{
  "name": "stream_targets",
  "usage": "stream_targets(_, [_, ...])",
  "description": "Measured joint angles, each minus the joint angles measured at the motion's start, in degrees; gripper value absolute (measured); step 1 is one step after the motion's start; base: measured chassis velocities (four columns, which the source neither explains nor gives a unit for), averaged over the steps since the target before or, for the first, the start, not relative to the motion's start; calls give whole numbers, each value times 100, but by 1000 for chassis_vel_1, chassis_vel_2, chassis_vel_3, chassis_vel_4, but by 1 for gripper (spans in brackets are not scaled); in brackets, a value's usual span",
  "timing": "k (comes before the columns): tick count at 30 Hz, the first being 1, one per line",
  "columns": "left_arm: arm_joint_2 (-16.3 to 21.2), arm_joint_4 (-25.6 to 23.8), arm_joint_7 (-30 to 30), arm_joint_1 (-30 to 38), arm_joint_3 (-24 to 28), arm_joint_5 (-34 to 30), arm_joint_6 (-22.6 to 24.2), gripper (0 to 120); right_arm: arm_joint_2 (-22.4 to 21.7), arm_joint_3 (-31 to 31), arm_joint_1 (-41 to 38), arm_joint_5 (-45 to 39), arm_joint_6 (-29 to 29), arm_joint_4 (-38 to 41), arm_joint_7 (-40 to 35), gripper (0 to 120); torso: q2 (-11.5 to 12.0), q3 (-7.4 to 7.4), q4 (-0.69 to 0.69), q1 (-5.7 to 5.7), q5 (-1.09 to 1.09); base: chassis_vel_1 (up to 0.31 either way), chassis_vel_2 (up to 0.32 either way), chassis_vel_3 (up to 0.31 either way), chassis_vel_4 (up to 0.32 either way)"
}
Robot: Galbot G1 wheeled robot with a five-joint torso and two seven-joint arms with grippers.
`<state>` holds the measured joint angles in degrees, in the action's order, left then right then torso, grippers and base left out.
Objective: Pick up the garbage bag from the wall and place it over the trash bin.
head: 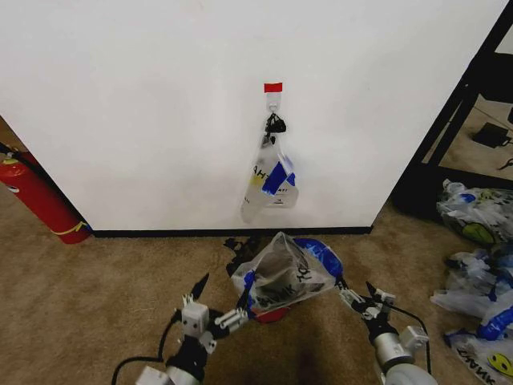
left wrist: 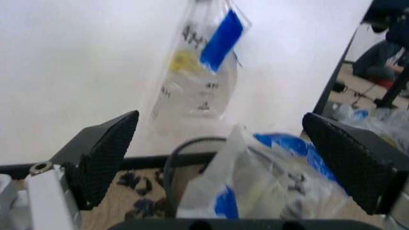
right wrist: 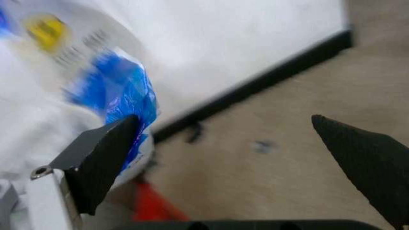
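Here, nearest to you, your left gripper sits high over the carpet with its jaws spread wide and nothing between them; in the left wrist view its two black fingertips stand well apart, framing the bin and bag ahead. Your right gripper is on the other side, also wide open and holding nothing, one finger just beside the bag's blue patch in the right wrist view. Between the two grippers stands the trash bin, its red body barely showing because a garbage bag is draped over its top, crumpled, see-through white with black lettering and a blue patch. You can see the bin's dark rim in the left wrist view with the bag spilling over it. Farther on, a second bag of the same print hangs from a small white hook on the wall, just below a short strip of red tape, its bottom above the black baseboard. At the far left a red fire extinguisher leans by the wall's edge, and at the right a heap of bags lies on the carpet.
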<state>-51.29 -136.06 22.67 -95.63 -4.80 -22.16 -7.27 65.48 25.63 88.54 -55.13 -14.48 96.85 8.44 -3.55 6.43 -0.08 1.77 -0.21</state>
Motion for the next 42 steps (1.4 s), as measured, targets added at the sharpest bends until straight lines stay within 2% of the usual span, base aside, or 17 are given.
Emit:
stream_targets(1, [0,0,0,0,0,0,0,100,0,0,0,0,0,0,0,100,0,0,0,0,0,0,0,0,0])
stream_targets(3, [27,-17,21,173,-29,-137,98,100,83,183,-133,-364,-192,-673,1518,100,0,0,-1,0,-1,0,0,0,0])
stream_targets(5, [32,20,52,321,-21,-232,165,100,208,282,-372,-141,-431,-1289,2547,100,0,0,-3,0,0,0,0,0,0])
stream_targets(7, [30,41,67,369,-12,-269,194,100,306,305,-562,258,-785,-1584,2709,100,0,1,-1,0,1,0,0,0,0])
stream_targets(12, [46,33,80,386,-23,-316,234,100,315,415,-766,728,-1149,-1717,2928,100,0,0,3,0,0,0,0,0,0])
stream_targets(16, [101,12,101,497,-65,-460,305,100,133,638,-855,1000,-1401,-1835,3677,100,0,0,0,0,-1,0,0,0,0])
stream_targets(21, [188,78,110,702,-67,-626,404,100,-18,1068,-1039,1749,-2087,-1908,4996,100,0,0,-1,0,-1,0,0,0,0])
stream_targets(23, [196,135,105,743,-48,-647,423,100,-8,1101,-1092,1677,-2097,-1793,5177,100,0,0,1,0,0,0,0,0,0])
stream_targets(29, [220,217,122,888,-54,-755,617,100,18,1078,-1048,1360,-1672,-1744,5189,100,0,0,2,0,0,0,0,0,0])
stream_targets(32, [422,294,168,1351,-51,-1226,1018,100,-42,932,-763,1289,-1622,-1629,4029,100,0,0,0,0,0,0,0,0,0])
stream_targets(33, [422,294,168,1351,-51,-1226,1018,100,-42,932,-763,1289,-1622,-1629,4029,100,0,0,0,0,0,0,0,0,0])
stream_targets(36, [742,595,222,2284,168,-2098,1638,100,-37,860,-400,934,-1521,-1153,2773,100,0,0,-2,0,-1,0,0,0,0])
stream_targets(37, [863,807,223,2828,360,-2518,1891,100,-31,875,-262,849,-1442,-939,2429,100,0,0,1,0,-2,0,0,0,0])
stream_targets(38, [863,807,223,2828,360,-2518,1891,100,-31,875,-262,849,-1442,-939,2429,100,0,0,1,0,-2,0,0,0,0])
stream_targets(39, [987,1189,158,3824,715,-3234,2384,100,-24,914,-22,804,-1275,-503,1932,100,0,0,-3,1,-1,0,0,0,0])
stream_targets(40, [987,1189,158,3824,715,-3234,2384,100,-24,914,-22,804,-1275,-503,1932,100,0,0,-3,1,-1,0,0,0,0])
stream_targets(42, [1030,1507,51,4547,1053,-3738,2850,100,-18,946,186,801,-1117,-115,1502,100,0,1,-3,1,-1,0,0,0,0])
